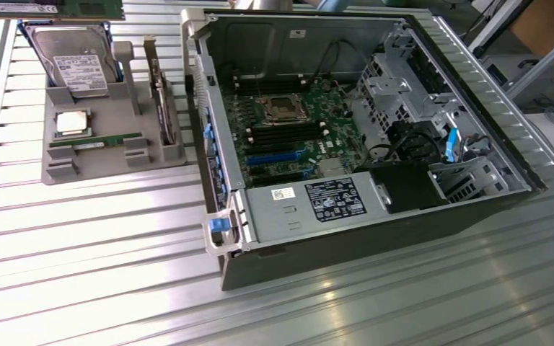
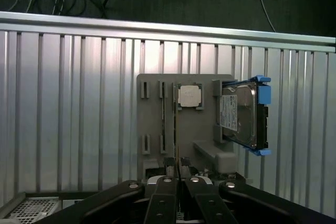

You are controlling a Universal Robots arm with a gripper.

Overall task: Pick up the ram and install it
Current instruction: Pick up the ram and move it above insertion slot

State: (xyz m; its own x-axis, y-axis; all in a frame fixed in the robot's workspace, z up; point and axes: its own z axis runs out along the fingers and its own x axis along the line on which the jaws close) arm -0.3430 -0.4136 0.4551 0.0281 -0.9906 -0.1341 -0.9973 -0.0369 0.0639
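My gripper (image 2: 178, 180) hangs above the grey parts holder (image 2: 152, 85). Its two black fingers (image 2: 161, 199) are shut on a thin green ram stick (image 2: 178, 162), seen edge-on between them. The same held ram (image 1: 51, 9) shows as a green strip with a white label at the top of the exterior view's left. A second ram (image 1: 94, 140) lies in its slot on the holder (image 1: 89, 169). The open computer case (image 1: 469, 205) stands to the exterior view's right, with dark memory slots (image 1: 282, 135) on its motherboard.
On the holder sit a square silver processor (image 1: 72, 122), a hard drive (image 1: 80, 68) in a blue-clipped frame, and a card with a metal bracket (image 1: 164, 108). Inside the case are a power supply (image 1: 316, 205) and drive cages (image 1: 402, 79). Ribbed metal table (image 1: 94, 267) all around.
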